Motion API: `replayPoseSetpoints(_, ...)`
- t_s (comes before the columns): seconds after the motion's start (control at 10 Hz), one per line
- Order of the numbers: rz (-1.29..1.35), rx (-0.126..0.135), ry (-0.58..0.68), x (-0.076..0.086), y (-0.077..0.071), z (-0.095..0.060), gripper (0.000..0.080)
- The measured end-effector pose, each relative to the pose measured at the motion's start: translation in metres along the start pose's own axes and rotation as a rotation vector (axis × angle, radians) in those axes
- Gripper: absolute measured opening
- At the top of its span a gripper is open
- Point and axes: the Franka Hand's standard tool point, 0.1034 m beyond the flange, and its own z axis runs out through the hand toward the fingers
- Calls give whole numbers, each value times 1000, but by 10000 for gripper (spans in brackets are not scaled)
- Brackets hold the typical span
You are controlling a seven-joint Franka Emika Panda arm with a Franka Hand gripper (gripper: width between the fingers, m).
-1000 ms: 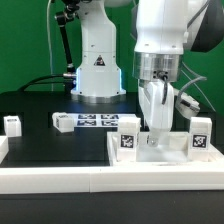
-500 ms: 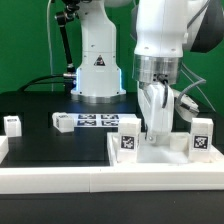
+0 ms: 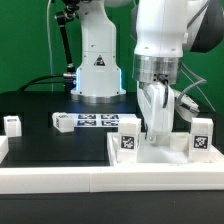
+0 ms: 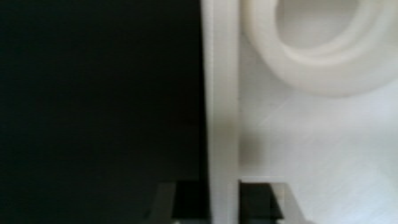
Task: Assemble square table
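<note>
The white square tabletop (image 3: pixel 160 158) lies at the front of the exterior view's right. My gripper (image 3: pixel 155 130) points straight down at its far edge. In the wrist view my gripper (image 4: pixel 221 203) is shut on the tabletop's thin raised rim (image 4: pixel 221 100), one dark finger on each side. Beside the rim is the tabletop's white face (image 4: pixel 311 140) with a round recess (image 4: pixel 329 45). Two tagged white legs (image 3: pixel 128 140) (image 3: pixel 200 138) stand upright by the tabletop's left and right sides. Two more legs (image 3: pixel 12 124) (image 3: pixel 63 121) rest on the black table further left.
The marker board (image 3: pixel 97 122) lies flat in front of the robot base (image 3: pixel 97 70). A long white border bar (image 3: pixel 90 182) runs along the front edge, with a short piece (image 3: pixel 3 150) at the exterior view's left. A green backdrop is behind.
</note>
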Motion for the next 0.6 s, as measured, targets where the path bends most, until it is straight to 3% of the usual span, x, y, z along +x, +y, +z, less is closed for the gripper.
replayPoseSetpoints(0.4,-107,15,13,22,3,1,64)
replayPoseSetpoints(0.6,-185,11,23,35,6,1,64)
